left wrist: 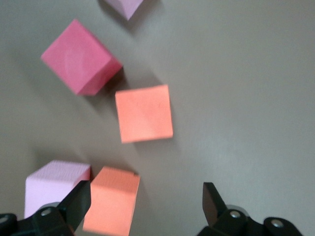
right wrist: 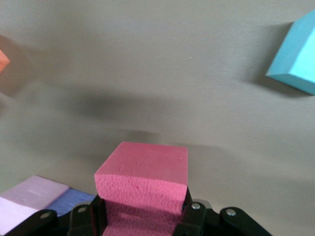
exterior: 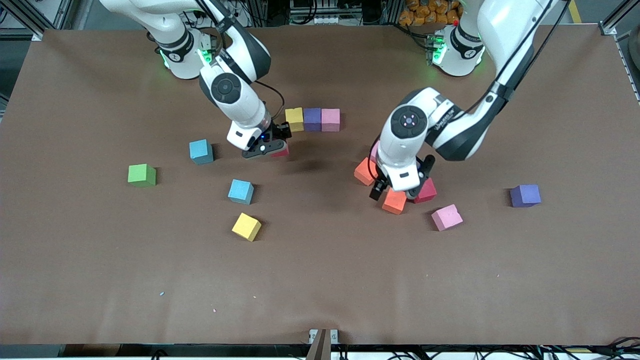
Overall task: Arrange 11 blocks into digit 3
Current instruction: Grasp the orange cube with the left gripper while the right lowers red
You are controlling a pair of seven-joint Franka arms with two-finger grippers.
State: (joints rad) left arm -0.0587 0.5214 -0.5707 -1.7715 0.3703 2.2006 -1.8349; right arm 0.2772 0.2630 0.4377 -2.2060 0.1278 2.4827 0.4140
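Observation:
My right gripper (exterior: 272, 148) is shut on a red block (right wrist: 142, 179) and hangs well above the table beside a row of yellow (exterior: 294, 119), purple (exterior: 312, 119) and pink (exterior: 330, 120) blocks. My left gripper (left wrist: 145, 204) is open, high over a cluster of an orange block (left wrist: 112, 206), a second orange block (left wrist: 144, 113), a red block (left wrist: 81, 64) and a pale pink block (left wrist: 51, 181). The orange block nearest its jaws lies well below the fingertips, not between the two. Loose blocks: two light blue (exterior: 201, 151) (exterior: 241, 191), yellow (exterior: 246, 226), pink (exterior: 446, 217), purple (exterior: 525, 195).
A green cube (exterior: 142, 175) sits toward the right arm's end of the table. The brown tabletop (exterior: 320, 280) stretches wide toward the front camera.

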